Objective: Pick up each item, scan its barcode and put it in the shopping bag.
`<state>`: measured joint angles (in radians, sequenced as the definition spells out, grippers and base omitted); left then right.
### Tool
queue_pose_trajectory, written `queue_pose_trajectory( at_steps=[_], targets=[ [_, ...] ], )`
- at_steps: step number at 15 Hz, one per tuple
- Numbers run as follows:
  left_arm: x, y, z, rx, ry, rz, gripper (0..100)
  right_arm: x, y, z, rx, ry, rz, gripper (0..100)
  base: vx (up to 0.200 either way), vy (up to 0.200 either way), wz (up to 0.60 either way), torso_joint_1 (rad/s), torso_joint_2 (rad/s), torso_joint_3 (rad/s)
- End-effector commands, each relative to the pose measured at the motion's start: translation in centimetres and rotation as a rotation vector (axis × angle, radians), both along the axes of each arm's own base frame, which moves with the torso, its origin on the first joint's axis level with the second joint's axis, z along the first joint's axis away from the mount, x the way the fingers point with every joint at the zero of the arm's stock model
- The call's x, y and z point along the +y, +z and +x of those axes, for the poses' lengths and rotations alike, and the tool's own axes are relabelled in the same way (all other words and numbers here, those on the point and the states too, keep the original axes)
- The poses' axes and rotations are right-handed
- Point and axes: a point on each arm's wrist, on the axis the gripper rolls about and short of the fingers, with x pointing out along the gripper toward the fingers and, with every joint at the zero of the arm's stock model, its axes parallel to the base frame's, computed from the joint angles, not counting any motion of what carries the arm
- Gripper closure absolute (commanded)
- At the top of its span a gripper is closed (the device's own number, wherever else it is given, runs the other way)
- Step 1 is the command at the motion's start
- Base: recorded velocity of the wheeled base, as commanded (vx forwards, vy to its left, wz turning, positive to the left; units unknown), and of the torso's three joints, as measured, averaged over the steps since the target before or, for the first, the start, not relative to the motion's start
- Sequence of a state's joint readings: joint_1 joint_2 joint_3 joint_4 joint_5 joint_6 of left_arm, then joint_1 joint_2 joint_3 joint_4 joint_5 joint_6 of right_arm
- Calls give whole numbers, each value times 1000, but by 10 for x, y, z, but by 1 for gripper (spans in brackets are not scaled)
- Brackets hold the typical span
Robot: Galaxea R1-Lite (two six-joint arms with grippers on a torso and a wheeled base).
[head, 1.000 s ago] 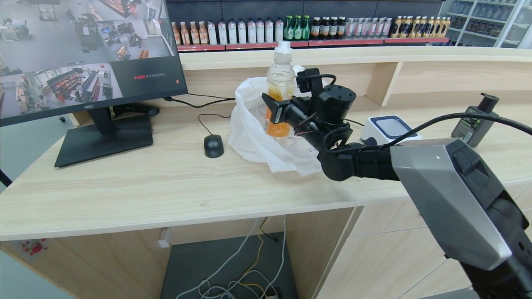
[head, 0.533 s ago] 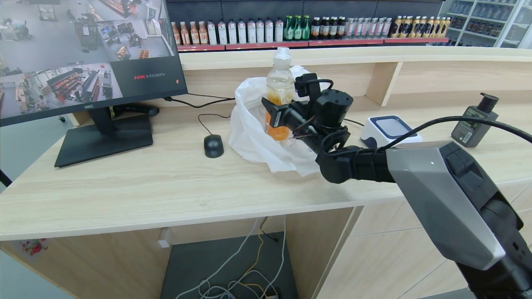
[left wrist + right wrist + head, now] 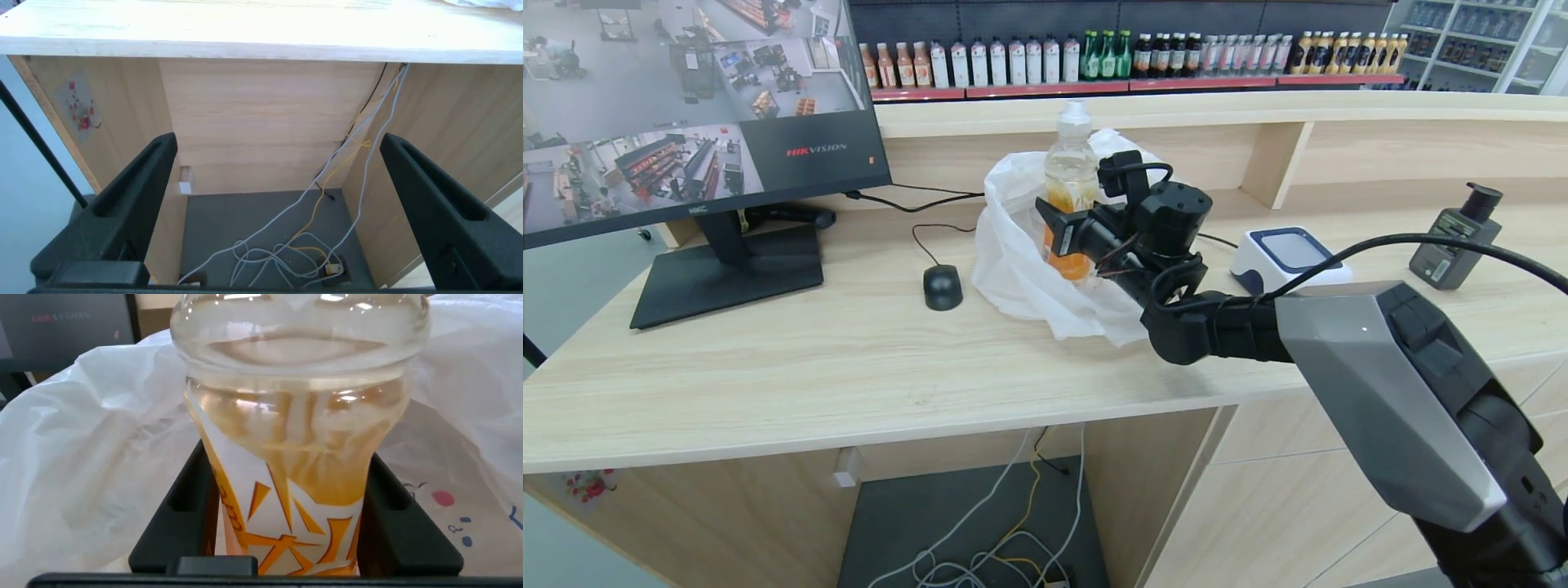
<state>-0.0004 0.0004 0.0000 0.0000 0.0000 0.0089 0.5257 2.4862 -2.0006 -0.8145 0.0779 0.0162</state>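
Now, from the head view, my right gripper (image 3: pixel 1066 233) is clamped on the orange-labelled lower half of the bottle (image 3: pixel 1072 175). I hold it upright at the mouth of the white shopping bag (image 3: pixel 1021 269), which sits mid-desk (image 3: pixel 768 367), toward the back edge. The barcode scanner (image 3: pixel 1286 253) lies just beside the bag, toward the desk's right end. A mouse (image 3: pixel 943 287) sits on the bag's other side, and the monitor (image 3: pixel 686 106) stands by the left end.

From the left wrist view, my left gripper (image 3: pixel 278 212) hangs in front of the desk, above the level of its top, with its jaws spread wide and nothing between them. It faces the recess where loose cables (image 3: pixel 327 220) trail down.

From the right wrist view, the bottle (image 3: pixel 302 457) sits squarely between my right gripper's (image 3: pixel 290 531) two dark fingers (image 3: pixel 184 510), pale liquid above the label. The bag's crumpled film (image 3: pixel 98 474) rises around and behind it.

I judge this to be the bagging step for this bottle. I cannot tell whether its base rests on anything yet. The next move calls for lowering it until the base is supported, then opening the jaws. After that I should lift out cleanly so the thin plastic does not snag and tip the bottle.
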Motion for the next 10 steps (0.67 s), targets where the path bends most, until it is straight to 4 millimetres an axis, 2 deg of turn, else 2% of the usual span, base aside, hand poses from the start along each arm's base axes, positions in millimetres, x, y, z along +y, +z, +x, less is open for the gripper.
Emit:
queue_pose_trajectory(
  at_steps=[1, 10],
  targets=[
    [0, 0, 0, 0, 0, 0, 0, 1, -2, 1, 5, 1, -2, 100, 0, 0, 0, 0, 0, 0],
    [0, 0, 0, 0, 0, 0, 0, 7, -6, -2, 15, 13, -10, 100, 0, 0, 0, 0, 0, 0]
  ],
)
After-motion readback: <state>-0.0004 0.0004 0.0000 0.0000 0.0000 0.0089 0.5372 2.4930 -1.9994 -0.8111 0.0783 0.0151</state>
